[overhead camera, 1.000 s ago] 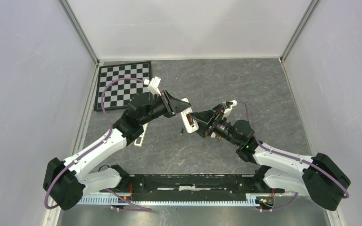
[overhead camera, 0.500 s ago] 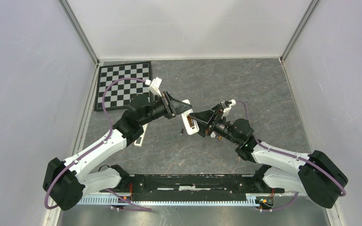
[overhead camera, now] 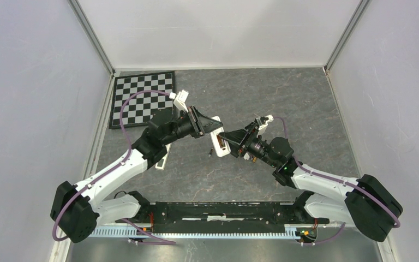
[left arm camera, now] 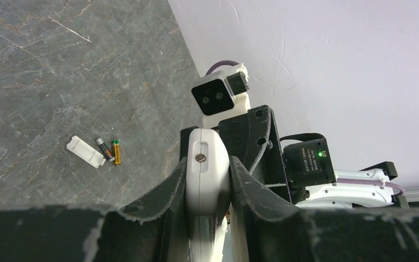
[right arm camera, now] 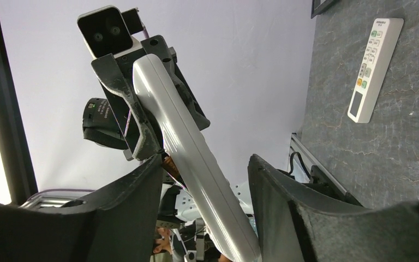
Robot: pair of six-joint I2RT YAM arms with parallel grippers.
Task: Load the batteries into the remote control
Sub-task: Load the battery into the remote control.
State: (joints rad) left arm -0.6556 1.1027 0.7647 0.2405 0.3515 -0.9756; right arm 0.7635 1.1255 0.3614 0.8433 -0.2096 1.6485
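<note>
My left gripper (overhead camera: 209, 128) is shut on a white remote control (overhead camera: 217, 141) and holds it above the table; in the left wrist view the remote (left arm camera: 208, 164) stands clamped between both pads. My right gripper (overhead camera: 227, 140) is open, its fingers straddling the free end of the same remote (right arm camera: 188, 158) and closing on it. Two batteries (left arm camera: 111, 150), dark with gold ends, lie side by side on the table next to a small white battery cover (left arm camera: 85, 151). From above they show beside the white cover, by the right gripper.
A second white remote (right arm camera: 375, 65) with coloured buttons lies flat on the grey table, partly under the left arm in the top view (overhead camera: 162, 159). A checkerboard (overhead camera: 142, 98) lies at the back left. White walls enclose the table.
My right gripper has started closing over the end of the held remote. The left gripper has shifted the remote only slightly.
</note>
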